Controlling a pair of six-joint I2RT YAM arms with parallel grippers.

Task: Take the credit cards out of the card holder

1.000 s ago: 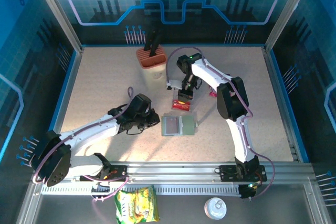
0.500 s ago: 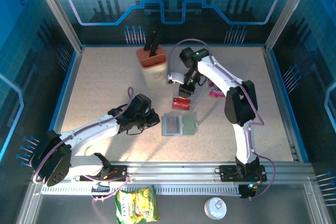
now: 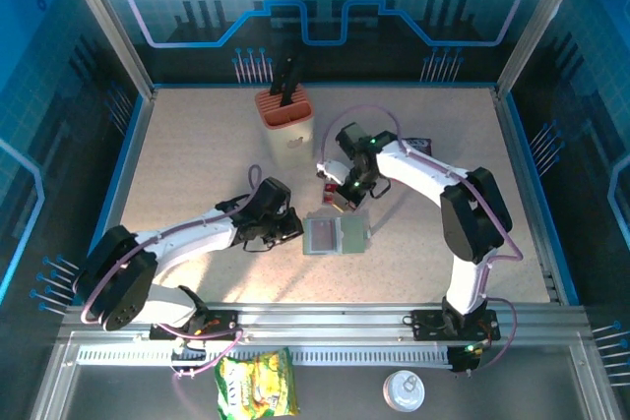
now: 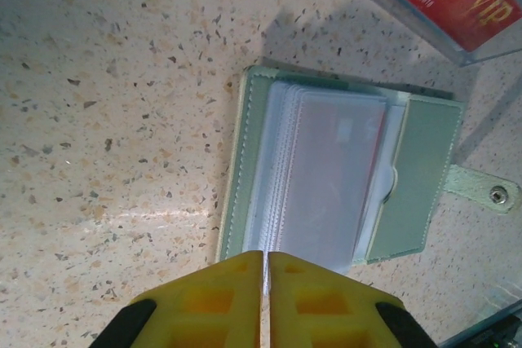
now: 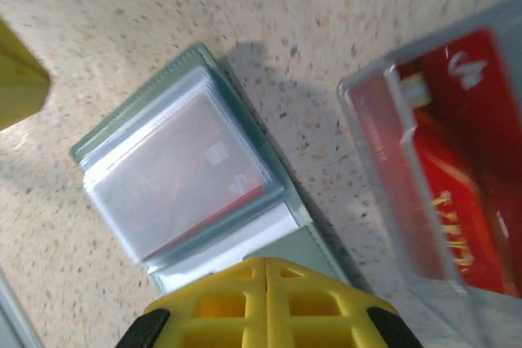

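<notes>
Credit cards, the topmost a thin red rectangle (image 5: 183,173), sit sleeved inside the open grey-green folding card holder (image 3: 335,235), flat on the speckled beige table (image 3: 197,154), long axis left-right. Left gripper (image 4: 265,257), fingers pressed together and empty, points at its left edge. Right gripper (image 5: 265,265), likewise closed and empty, hovers at its far edge.

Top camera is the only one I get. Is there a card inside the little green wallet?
Observer: Yes. The right wrist view shows a red card through a frosted sleeve of the open card holder.
Operator: Are the pinchers open to grab it?
Observer: No. The left gripper and the right gripper each have their yellow fingers pressed together.
Operator: What's in the see-through box?
Observer: The clear stand holds red cards with gold lettering.
</notes>
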